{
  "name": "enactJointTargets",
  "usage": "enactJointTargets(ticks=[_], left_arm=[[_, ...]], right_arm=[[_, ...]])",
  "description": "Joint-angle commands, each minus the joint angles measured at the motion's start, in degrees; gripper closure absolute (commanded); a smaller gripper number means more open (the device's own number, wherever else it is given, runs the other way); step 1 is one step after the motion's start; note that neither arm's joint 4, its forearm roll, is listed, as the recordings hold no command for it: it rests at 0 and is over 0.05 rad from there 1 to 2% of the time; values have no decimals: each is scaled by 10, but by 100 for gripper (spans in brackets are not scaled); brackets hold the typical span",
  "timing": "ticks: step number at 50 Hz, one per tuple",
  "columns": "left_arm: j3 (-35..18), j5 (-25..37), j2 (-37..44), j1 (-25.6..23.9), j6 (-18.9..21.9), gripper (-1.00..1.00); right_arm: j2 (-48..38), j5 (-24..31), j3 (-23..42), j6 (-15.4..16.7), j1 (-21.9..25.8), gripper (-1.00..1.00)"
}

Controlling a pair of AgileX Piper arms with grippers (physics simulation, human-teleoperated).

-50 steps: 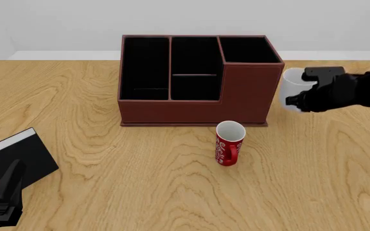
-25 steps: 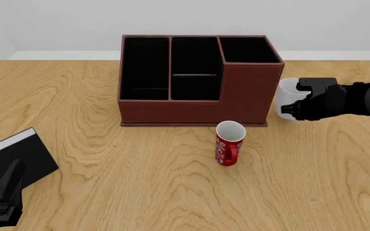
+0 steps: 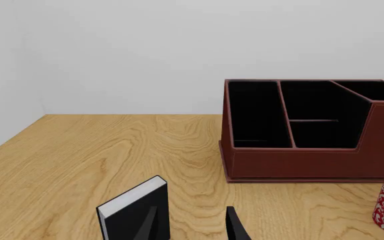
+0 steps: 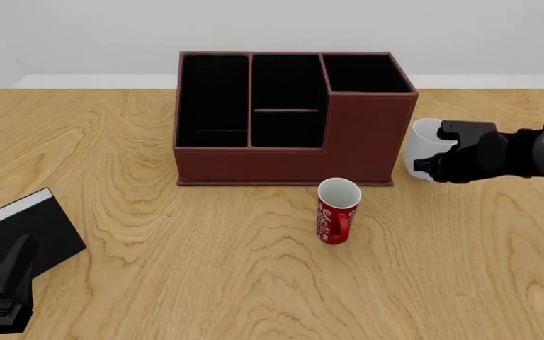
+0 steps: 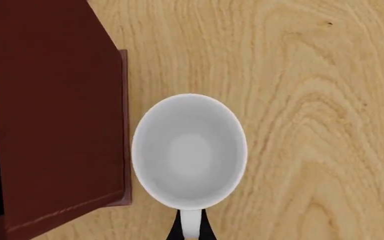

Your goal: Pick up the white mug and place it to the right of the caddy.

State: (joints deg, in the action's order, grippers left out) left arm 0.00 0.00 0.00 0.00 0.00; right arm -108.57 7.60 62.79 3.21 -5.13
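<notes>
Front view has the right gripper holding the white mug by its handle, fingers pinched on it, so the mug sits upright just right of the caddy, low over the tabletop. Left gripper idles, fingers apart.

Caddy sits mid-table toward the far edge. Mug just off its right side, gripper on the mug's right. Second mug in front of the caddy's near-right corner. Book-like box near the near-left corner, left gripper just before it.
</notes>
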Motion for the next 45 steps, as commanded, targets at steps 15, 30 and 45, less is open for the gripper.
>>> enactJointTargets(ticks=[15, 30, 45], left_arm=[[0, 0, 0, 0, 0, -100], [0, 0, 0, 0, 0, -100], [0, 0, 0, 0, 0, -100]], right_arm=[[-49, -11, -2, -3, -6, -100], [-49, -15, -8, -4, -5, -100], [-14, -11, -20, -6, 0, -100]])
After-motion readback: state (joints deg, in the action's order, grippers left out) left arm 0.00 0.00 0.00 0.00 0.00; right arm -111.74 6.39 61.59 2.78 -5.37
